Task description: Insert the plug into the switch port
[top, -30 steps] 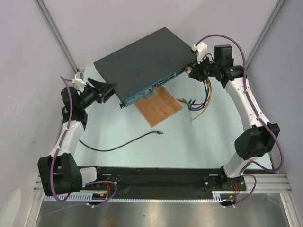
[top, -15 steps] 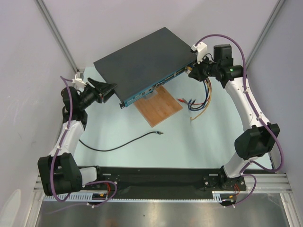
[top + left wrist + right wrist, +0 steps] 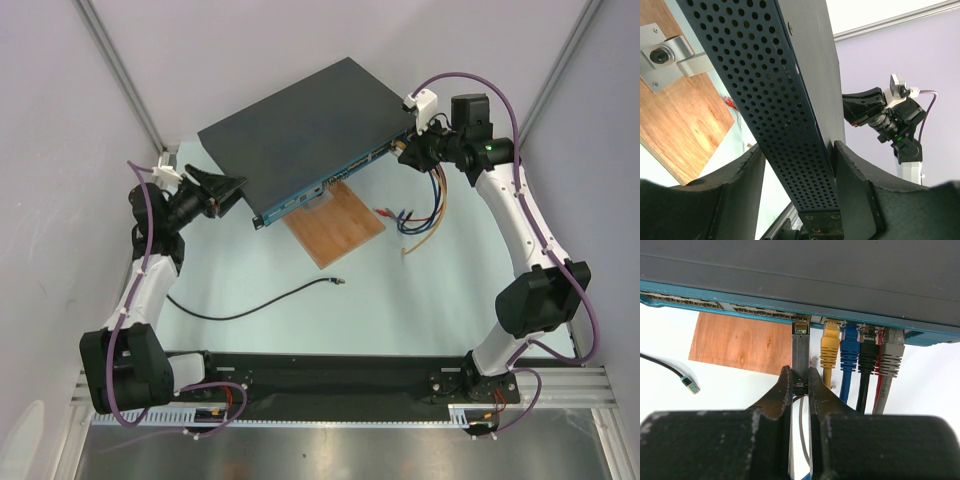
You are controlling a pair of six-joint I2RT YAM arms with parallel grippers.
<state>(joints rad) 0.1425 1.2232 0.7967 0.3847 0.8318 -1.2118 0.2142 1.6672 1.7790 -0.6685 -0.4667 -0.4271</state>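
Plug (image 3: pixel 339 283) is held in the right gripper, its tip at the switch port row (image 3: pixel 765 313).
We see the left gripper (image 3: pixel 797 150) clamped on the switch box (image 3: pixel 300 125) edge and the right gripper (image 3: pixel 800 372) pinched narrow on the grey plug (image 3: pixel 800 347) at the ports. Wood board (image 3: pixel 335 225) beneath, lilac walls (image 3: pixel 250 40).

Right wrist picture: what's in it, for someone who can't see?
The black right claw pinches a thin grey plug, its tip at a port on a dark-grey box's blue face. Yellow, blue, black and grey cables are plugged in beside it; a pale-tipped black cable lies loose at left.
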